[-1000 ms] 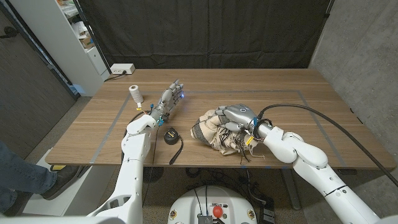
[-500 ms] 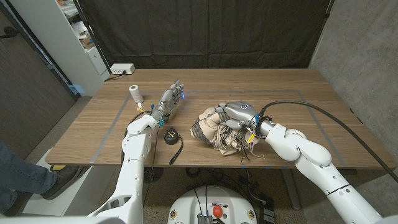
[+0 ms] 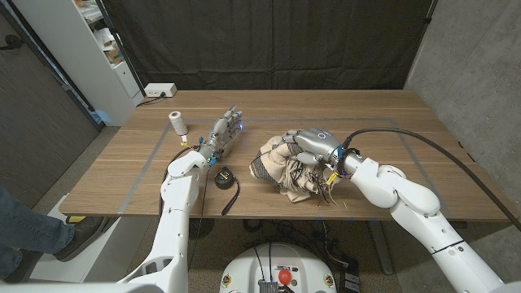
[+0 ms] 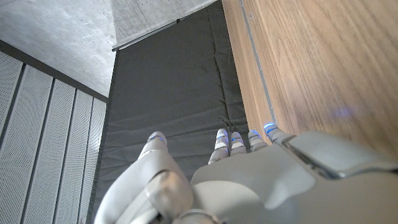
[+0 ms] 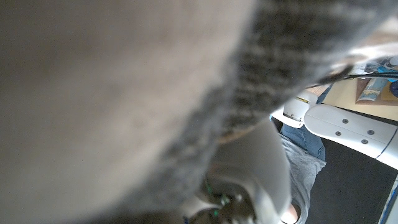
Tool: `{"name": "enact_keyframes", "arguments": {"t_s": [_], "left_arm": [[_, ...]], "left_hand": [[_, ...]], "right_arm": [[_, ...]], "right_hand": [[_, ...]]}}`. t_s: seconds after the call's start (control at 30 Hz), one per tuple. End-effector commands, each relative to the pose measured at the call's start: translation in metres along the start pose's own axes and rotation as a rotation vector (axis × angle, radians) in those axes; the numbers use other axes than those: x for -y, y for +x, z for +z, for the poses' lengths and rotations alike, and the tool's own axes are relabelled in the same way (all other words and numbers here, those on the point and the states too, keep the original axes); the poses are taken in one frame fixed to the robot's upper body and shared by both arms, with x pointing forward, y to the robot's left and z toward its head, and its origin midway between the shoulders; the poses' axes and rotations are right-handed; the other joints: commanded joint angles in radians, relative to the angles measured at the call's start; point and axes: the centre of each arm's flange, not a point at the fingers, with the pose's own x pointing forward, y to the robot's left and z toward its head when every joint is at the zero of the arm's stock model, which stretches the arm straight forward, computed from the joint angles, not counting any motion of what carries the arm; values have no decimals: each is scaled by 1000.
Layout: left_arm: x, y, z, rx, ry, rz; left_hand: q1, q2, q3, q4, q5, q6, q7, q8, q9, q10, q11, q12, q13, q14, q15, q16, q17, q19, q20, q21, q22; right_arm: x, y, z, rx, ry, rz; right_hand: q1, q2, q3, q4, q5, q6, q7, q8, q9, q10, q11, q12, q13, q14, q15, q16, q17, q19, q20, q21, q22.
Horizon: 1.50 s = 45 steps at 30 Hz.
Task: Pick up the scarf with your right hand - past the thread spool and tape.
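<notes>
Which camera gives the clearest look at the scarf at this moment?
The head view: the whole bunched scarf lies on the table with the right hand on top. The right wrist view has it only as blurred fabric against the lens.

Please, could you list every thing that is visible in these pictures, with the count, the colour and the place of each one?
scarf: one, beige with dark checked patches, bunched on the table's right half under the right hand.
thread spool: one, white, upright on the table's far left part.
tape: one, black measuring tape with its black wrist strap toward the front edge, near the left arm.
power strip: one, white, on the table's back left corner.
table: one, brown wood, with a pale outlined rectangle.
shelf unit: one, white, back left.
person's leg: one, blue jeans, lower left edge.
left hand: one, grey, fingers straight, holds nothing, beside the spool.
right hand: one, grey, grips the scarf.
</notes>
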Motion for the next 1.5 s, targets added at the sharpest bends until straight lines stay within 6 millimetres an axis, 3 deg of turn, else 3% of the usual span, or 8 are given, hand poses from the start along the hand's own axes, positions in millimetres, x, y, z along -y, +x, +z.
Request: {"name": "enact_keyframes", "arguments": {"t_s": [0.03, 1.5], "left_arm": [[4, -2, 0, 0, 3, 0], [-6, -1, 6, 16, 4, -9]], "left_hand": [[0, 5, 2, -8, -1, 4, 2, -1, 3, 1, -1, -3, 2, -4, 4, 0, 2, -118, 6, -4, 5], [-1, 8, 1, -14, -1, 4, 4, -1, 3, 1, 0, -3, 2, -4, 5, 0, 2, -113, 6, -9, 5]], "right_arm": [[14, -2, 0, 4, -22, -19], [58, 4, 3, -4, -54, -95]], "right_hand": [[-2, 9, 1, 5, -4, 14, -1, 10, 3, 6, -2, 11, 6, 12, -123, -4, 6, -4, -27, 10, 3], [-3, 6, 7, 7, -10, 30, 12, 28, 0, 9, 0, 29, 39, 41, -126, -29, 45, -6, -30, 57, 9]]}}
